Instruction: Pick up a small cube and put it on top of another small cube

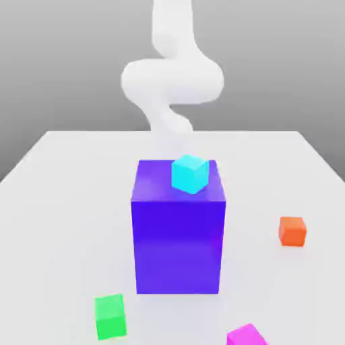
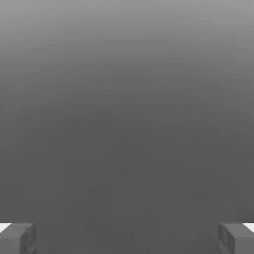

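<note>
Smooth white rounded arm [image 1: 172,77]; 2 blocky grey fingers [image 2: 17,238] with white edges.

A magenta cube [image 1: 246,335], a green cube [image 1: 110,316], an orange cube [image 1: 292,231] and a cyan cube [image 1: 189,173] are seen. The big block [image 1: 178,236] is coloured blue-violet, the table [image 1: 60,202] white, the arm [image 1: 172,77] white, the fingers [image 2: 17,238] grey.

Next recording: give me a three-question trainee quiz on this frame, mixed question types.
1. True or false: the cyan cube sits on top of the blue block.
2. Which small cube lies nearest the exterior view's right edge? A) green cube B) orange cube C) magenta cube
3. Fill in: in the hand view, the pincer has its fingers wide ____, with nothing between them.

Key: 1 true; 2 B; 3 apart.
</note>
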